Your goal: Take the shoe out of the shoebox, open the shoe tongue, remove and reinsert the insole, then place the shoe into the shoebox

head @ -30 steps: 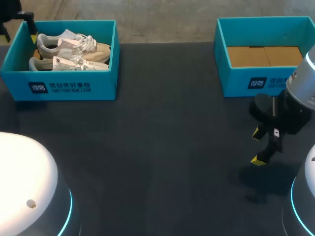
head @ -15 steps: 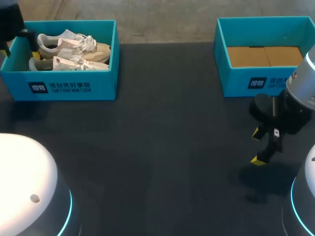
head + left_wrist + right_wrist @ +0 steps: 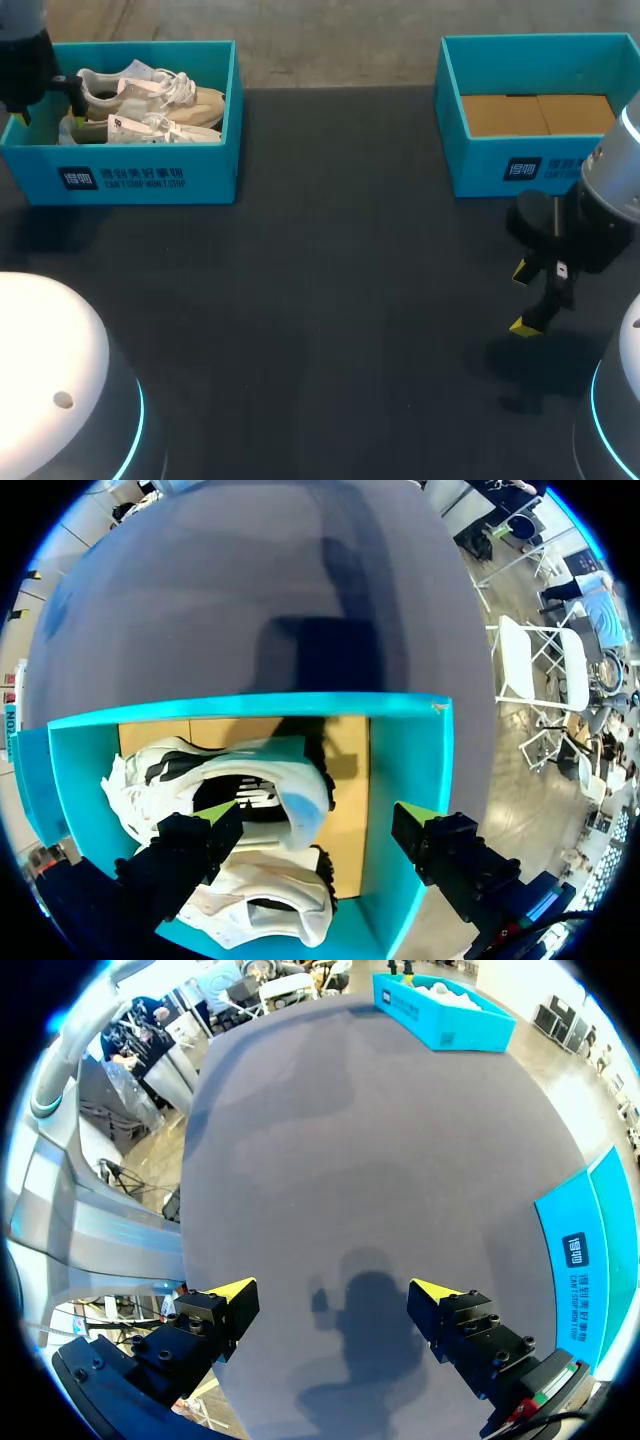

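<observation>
You have two teal boxes, two shoes and two grippers on one dark table [image 3: 330, 330]. The shoebox [image 3: 150, 178] sits at the upper left of the frame, its back wall close to the table's far edge. The second box [image 3: 505, 168], with a brown cardboard floor, sits at the upper right and runs off the frame's right side. Between and in front of the boxes the tabletop is a wide bare stretch. Both shoes [image 3: 150, 95] lie inside the shoebox, side by side, upright, pale with white laces. The left gripper [image 3: 72, 88] hangs over the shoebox's left end. In its wrist view the left gripper [image 3: 318, 813] is spread wide: one tip is over the heel opening of a shoe [image 3: 285, 800], the other is over the shoebox's end wall [image 3: 410, 770], and the heel lies between them. You cannot tell whether a tip touches it. The other shoe [image 3: 265, 905] lies under the gripper. The right gripper [image 3: 522, 298] hangs at the middle right of the frame, below the second box and well apart from the shoes. Its wrist view shows the right gripper [image 3: 333, 1290] spread apart over bare table, pinching nothing.
</observation>
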`<state>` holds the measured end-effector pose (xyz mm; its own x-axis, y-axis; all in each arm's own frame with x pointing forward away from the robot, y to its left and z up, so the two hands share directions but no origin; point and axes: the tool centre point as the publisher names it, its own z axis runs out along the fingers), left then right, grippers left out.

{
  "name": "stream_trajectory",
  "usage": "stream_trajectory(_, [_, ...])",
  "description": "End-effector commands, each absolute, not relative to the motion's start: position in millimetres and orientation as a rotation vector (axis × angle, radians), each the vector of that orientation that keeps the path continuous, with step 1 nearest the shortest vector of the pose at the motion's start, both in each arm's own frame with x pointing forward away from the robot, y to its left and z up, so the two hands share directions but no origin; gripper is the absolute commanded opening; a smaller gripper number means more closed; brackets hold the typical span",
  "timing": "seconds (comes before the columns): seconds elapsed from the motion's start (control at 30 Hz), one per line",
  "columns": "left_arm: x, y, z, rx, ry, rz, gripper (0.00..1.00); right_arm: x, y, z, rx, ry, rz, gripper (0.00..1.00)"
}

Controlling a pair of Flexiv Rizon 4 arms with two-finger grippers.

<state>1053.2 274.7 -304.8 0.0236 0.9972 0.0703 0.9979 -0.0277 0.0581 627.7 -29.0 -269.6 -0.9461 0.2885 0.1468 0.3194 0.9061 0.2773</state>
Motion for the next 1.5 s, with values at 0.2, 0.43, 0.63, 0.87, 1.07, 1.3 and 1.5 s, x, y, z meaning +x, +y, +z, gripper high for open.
stream_trajectory(0.2, [1067.5, 267.4, -318.4, -2.202, -2.19, -0.13, 1.0, 626.2, -28.9, -270.3, -0.476, -2.97, -0.457, 1.0])
stream_trajectory(0.43, [1071.2, 269.4, -329.0, -2.179, -2.175, -0.118, 0.95, 626.2, -28.9, -270.3, -0.476, -2.97, -0.457, 1.0])
stream_trajectory(0.63, [1070.0, 272.0, -338.2, -2.163, -2.159, -0.102, 0.9, 626.2, -28.9, -270.3, -0.476, -2.97, -0.457, 1.0])
stream_trajectory(0.87, [1068.5, 272.5, -347.8, -2.152, -2.141, -0.094, 0.9, 626.2, -28.9, -270.3, -0.476, -2.97, -0.457, 1.0])
stream_trajectory(1.07, [1067.3, 272.9, -362.9, -2.132, -2.118, -0.081, 0.9, 626.2, -28.9, -270.3, -0.476, -2.97, -0.457, 1.0])
stream_trajectory(1.3, [1065.0, 271.4, -369.1, -2.127, -2.103, -0.075, 0.87, 626.2, -28.9, -270.3, -0.476, -2.97, -0.457, 1.0])
stream_trajectory(1.5, [1066.8, 270.4, -375.6, -2.108, -2.109, -0.058, 0.86, 626.2, -28.9, -270.3, -0.476, -2.97, -0.457, 1.0])
